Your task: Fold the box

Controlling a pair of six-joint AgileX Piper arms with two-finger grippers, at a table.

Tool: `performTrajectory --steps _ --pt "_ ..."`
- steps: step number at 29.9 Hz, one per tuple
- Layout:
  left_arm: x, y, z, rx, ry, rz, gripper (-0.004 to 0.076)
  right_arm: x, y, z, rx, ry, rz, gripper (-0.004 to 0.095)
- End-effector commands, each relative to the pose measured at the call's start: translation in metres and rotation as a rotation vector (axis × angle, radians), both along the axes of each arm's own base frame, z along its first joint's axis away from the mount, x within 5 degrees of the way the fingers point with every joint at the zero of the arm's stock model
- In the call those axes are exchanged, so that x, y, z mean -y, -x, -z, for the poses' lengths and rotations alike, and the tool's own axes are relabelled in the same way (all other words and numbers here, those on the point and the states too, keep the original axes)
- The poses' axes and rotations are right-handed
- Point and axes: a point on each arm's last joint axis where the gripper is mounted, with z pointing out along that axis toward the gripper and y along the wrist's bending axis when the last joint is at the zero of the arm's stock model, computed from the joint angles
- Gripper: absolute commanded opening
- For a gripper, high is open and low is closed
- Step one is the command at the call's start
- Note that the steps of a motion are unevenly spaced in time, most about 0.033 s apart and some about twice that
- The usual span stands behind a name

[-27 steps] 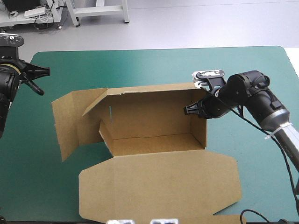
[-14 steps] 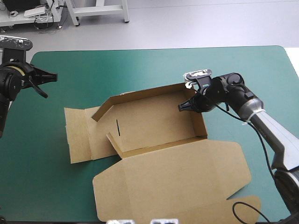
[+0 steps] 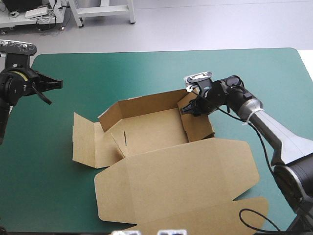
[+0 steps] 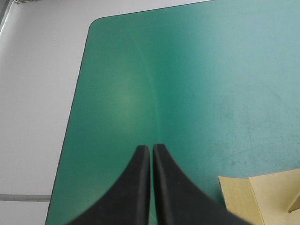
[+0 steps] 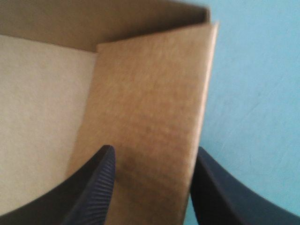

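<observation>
A smooth teal-green cover (image 3: 146, 68) spreads over the table, and at its middle we see the box (image 3: 151, 127), a cut sheet of plain, matte brown board. Nearest us its lid (image 3: 181, 176) lies flat, a broad panel with clipped corners and a rounded tab (image 3: 220, 215) on its near edge. Behind the lid the tray stands open, its far wall and right end wall (image 3: 198, 125) raised. Off the box's left end a flap (image 3: 85, 142) sticks out, its outer part bent up. At the box's far right corner the right gripper (image 5: 154, 149) is released, its black ribbed fingers (image 5: 101, 187) apart with the end wall between them. Well off the box's far left corner, the left gripper (image 4: 151, 150) is clenched on nothing.
</observation>
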Motion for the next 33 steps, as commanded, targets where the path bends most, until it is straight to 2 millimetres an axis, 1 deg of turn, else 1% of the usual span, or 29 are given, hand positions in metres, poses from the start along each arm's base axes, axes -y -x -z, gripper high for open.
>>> performTrajectory --steps 1,5,6,9,12,14,16,18,20,23,26,30,33 --pt "0.001 0.006 -0.017 0.094 -0.003 0.013 0.0006 0.001 -0.003 -0.059 0.212 -0.022 -0.036 0.0496" --pt "0.000 0.008 -0.016 0.072 -0.002 0.007 0.0006 0.007 -0.007 -0.103 0.347 0.037 -0.038 0.0496" --pt "0.000 0.008 -0.016 0.069 -0.002 0.007 0.0006 0.009 -0.007 -0.117 0.391 0.055 -0.035 0.0496" --pt "0.000 0.009 -0.015 0.055 0.000 0.004 0.0006 0.014 -0.005 -0.146 0.473 0.079 -0.017 0.0496" --pt "0.000 0.009 -0.014 0.054 0.003 0.005 0.0006 0.022 0.002 -0.167 0.465 0.078 0.053 0.0496" --pt "0.001 0.009 -0.014 0.052 0.018 0.009 0.0006 0.027 0.007 -0.172 0.435 0.112 0.077 0.0496" --pt "0.003 0.009 -0.013 0.047 0.043 0.017 0.0006 0.032 0.012 -0.168 0.358 0.164 0.088 0.0496" --pt "0.005 0.009 -0.012 0.036 0.066 0.023 0.0006 0.034 0.014 -0.158 0.263 0.220 0.070 0.0496" --pt "0.006 0.010 -0.012 0.030 0.080 0.026 0.0006 0.030 0.014 -0.151 0.224 0.203 0.054 0.0496" --pt "0.006 0.010 -0.011 0.021 0.086 0.026 0.0006 0.018 0.008 -0.135 0.149 0.125 0.011 0.0496" --pt "0.006 0.011 -0.009 -0.001 0.087 0.023 0.0006 0.008 -0.001 -0.117 0.086 0.094 -0.025 0.0496" --pt "0.005 0.014 -0.006 -0.047 0.071 0.014 0.0006 0.002 -0.012 -0.092 0.017 0.104 -0.028 0.0496" --pt "0.004 0.014 -0.006 -0.050 0.063 0.010 0.0006 0.001 -0.014 -0.077 -0.034 0.117 -0.031 0.0496"
